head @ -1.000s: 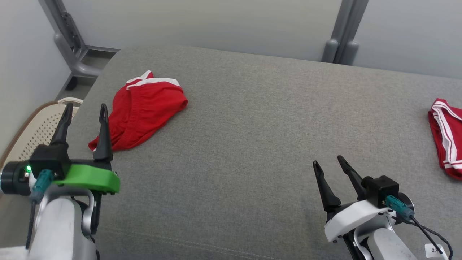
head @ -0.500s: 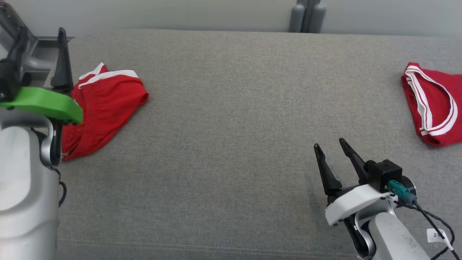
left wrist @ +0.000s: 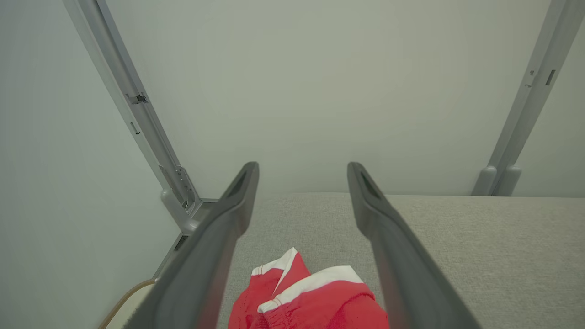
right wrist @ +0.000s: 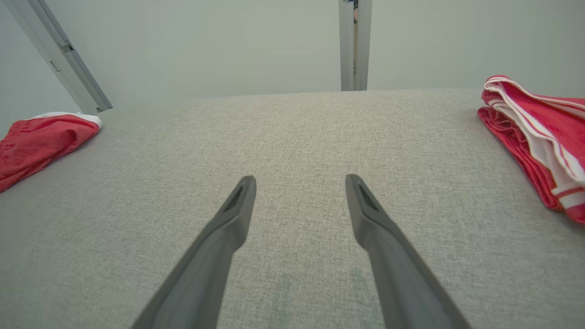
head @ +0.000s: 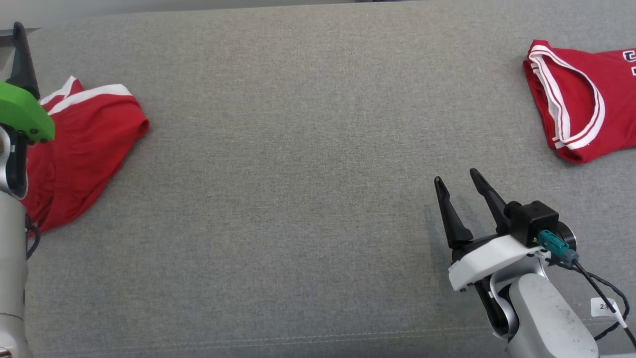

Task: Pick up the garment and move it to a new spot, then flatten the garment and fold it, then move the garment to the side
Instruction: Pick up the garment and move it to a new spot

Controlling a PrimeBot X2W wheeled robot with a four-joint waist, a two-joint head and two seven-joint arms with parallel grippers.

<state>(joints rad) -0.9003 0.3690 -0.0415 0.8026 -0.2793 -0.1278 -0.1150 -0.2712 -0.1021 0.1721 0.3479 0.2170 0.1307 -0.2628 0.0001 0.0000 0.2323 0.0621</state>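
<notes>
We are swinging our head right; the crumpled red white-banded shorts (head: 84, 144) are lying unmoved at the grey fabric bench's (head: 298, 174) left end, near our left gripper (left wrist: 302, 171). It and our right gripper (head: 456, 176) are gaping wide, empty, so pickup is likely pending.

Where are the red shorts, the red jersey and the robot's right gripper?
red shorts (head: 84, 144): head view, middle of the cloth.
red jersey (head: 576, 99): head view, red cloth inside the white trim.
right gripper (head: 455, 176): head view, midway between its fingertips.
</notes>
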